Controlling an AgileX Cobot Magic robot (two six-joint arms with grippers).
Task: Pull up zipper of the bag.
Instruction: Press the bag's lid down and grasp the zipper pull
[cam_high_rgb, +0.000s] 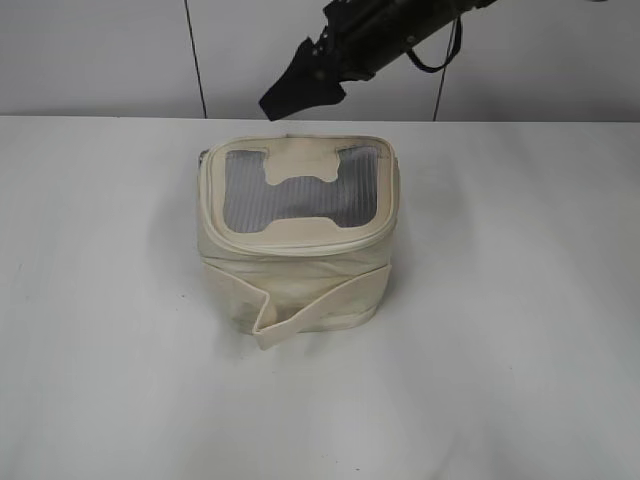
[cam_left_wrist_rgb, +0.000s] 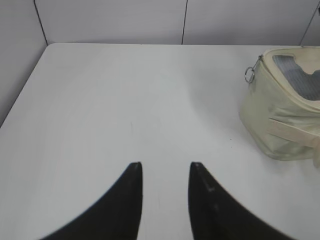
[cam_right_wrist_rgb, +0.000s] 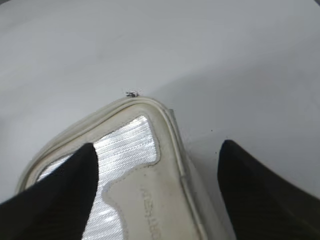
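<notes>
Hovering above the far edge of the bag (cam_high_rgb: 297, 235), at about twelve o'clock from it in the exterior view: the right gripper (cam_high_rgb: 300, 88), dark and raised clear of the lid. Spreading wide in the right wrist view, one finger (cam_right_wrist_rgb: 55, 192) over the grey mesh panel (cam_right_wrist_rgb: 122, 145), the other finger (cam_right_wrist_rgb: 265, 192) off past the lid rim over the white table (cam_right_wrist_rgb: 225, 60), pinching nothing. Showing at the far rounded corner of the lid, at twelve o'clock between those fingers: a small silver metal bit of the zipper (cam_right_wrist_rgb: 132, 93). Waiting well apart at nine o'clock from the bag in the left wrist view: the left gripper (cam_left_wrist_rgb: 165, 165), parted, gripping nothing, high over bare table. Dangling from the bag's upper corner there, a silver ring (cam_left_wrist_rgb: 249, 74). Sitting upright mid-table, lid facing up, long axis running three to nine o'clock, cream strap (cam_high_rgb: 320, 305) wrapping the body.
</notes>
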